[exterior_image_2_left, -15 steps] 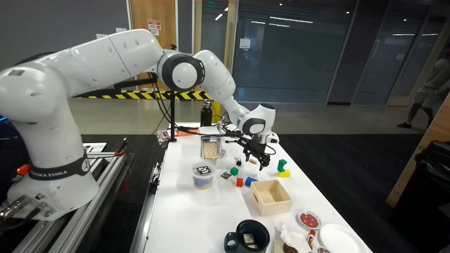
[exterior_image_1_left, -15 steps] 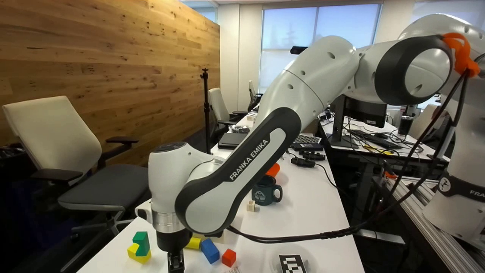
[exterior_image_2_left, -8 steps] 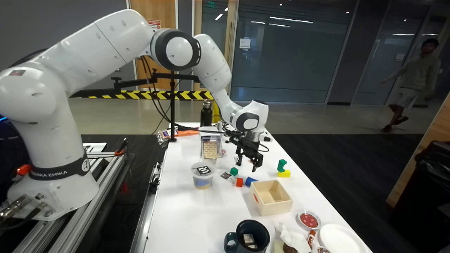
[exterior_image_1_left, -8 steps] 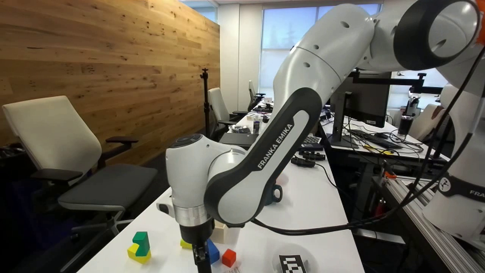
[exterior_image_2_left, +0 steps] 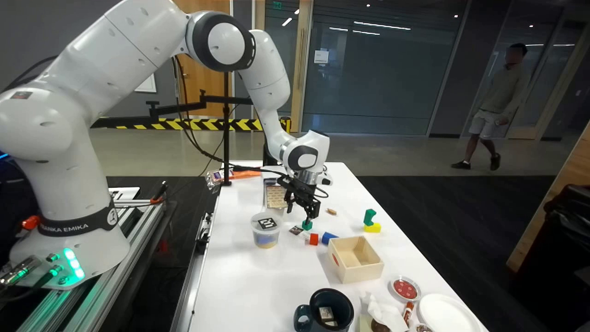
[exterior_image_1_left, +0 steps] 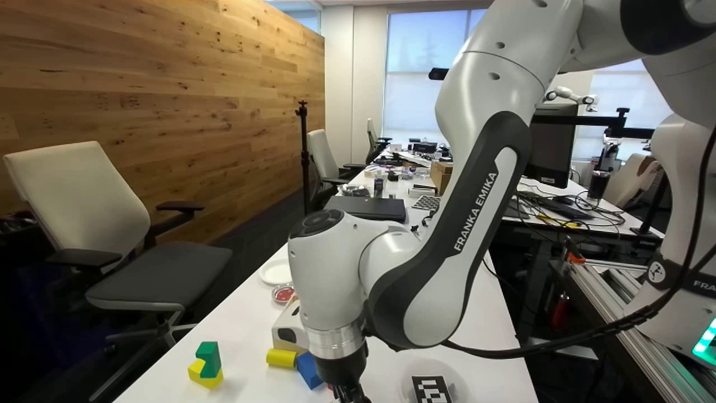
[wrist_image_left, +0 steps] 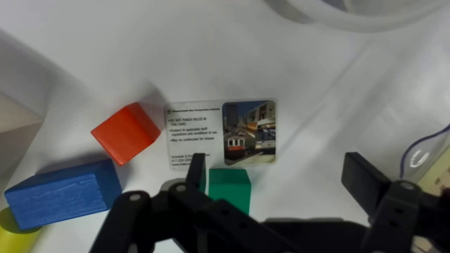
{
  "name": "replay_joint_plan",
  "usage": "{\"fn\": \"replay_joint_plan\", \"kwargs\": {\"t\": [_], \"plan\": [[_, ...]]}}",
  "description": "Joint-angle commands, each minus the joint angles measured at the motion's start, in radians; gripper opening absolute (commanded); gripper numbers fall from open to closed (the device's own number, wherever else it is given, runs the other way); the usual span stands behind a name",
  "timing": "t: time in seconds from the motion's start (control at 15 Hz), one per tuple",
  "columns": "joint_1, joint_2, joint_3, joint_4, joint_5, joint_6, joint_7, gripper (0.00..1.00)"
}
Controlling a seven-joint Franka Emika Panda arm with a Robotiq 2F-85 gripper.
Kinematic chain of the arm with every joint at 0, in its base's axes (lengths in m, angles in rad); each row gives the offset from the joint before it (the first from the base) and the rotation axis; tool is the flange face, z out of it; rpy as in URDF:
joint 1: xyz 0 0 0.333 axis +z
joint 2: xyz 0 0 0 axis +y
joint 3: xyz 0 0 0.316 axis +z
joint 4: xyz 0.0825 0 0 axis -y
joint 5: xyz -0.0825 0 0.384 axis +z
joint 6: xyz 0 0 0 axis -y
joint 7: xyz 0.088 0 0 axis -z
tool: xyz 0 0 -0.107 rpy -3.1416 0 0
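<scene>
Green block (wrist_image_left: 230, 186), on the worktop (exterior_image_2_left: 258, 295), about midway between the robot-side edge and the opposite edge; jaws stand spread wide, the block showing between the fingers (wrist_image_left: 195, 172), close to one; contact cannot be told. Printed card (wrist_image_left: 211, 140), lies flat just beside the block. Red block (wrist_image_left: 123, 135), just off the card's short edge. Blue block (wrist_image_left: 59, 198), beside the red block. Lidded tub (exterior_image_2_left: 266, 238), nearer the robot-side edge. Wooden box (exterior_image_2_left: 362, 273), nearer the opposite edge. Notched green piece (exterior_image_2_left: 368, 216), atop a yellow block (exterior_image_2_left: 372, 228), near that edge
</scene>
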Motion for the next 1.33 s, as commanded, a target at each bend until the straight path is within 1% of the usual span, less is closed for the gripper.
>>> {"fn": "replay_joint_plan", "kwargs": {"t": [0.0,0.13,0.33,0.6,0.87,1.27], "plan": [[-0.040,-0.026,0.028,-0.081,-0.071,0.133,-0.016,1.00],[-0.047,-0.019,0.021,-0.084,-0.097,0.178,-0.022,1.00],[-0.063,-0.005,0.024,-0.070,-0.117,0.213,-0.036,1.00],[-0.073,0.011,0.041,-0.056,-0.126,0.216,-0.056,1.00],[-0.066,0.028,0.050,-0.056,-0.132,0.226,-0.067,1.00],[-0.056,0.053,0.039,-0.038,-0.160,0.245,-0.072,1.00]]}}
